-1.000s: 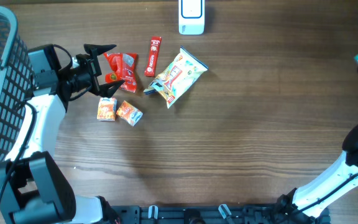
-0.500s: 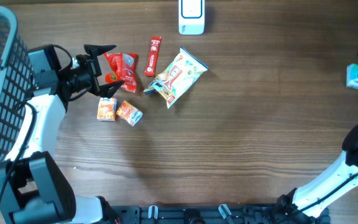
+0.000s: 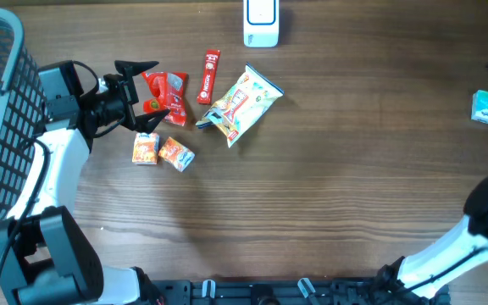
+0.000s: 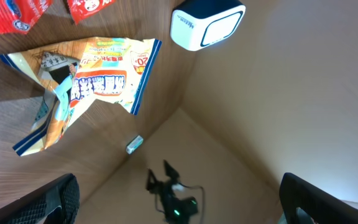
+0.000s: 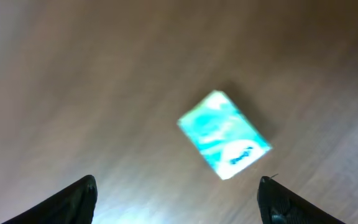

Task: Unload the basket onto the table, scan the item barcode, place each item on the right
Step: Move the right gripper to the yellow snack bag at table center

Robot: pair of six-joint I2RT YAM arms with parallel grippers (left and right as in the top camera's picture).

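Teal packet (image 3: 485, 107) lies loose on the bench (image 3: 329, 186) at three o'clock, right fingers (image 5: 82, 194) spread wide above it, left fingers (image 4: 58, 200) spread too.

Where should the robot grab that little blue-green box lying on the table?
Pinch the little box across its two long sides, coming straight down from above. It lies flat on the table with nothing close to it, so both long sides are free, and the narrower width is probably the easiest to pinch.
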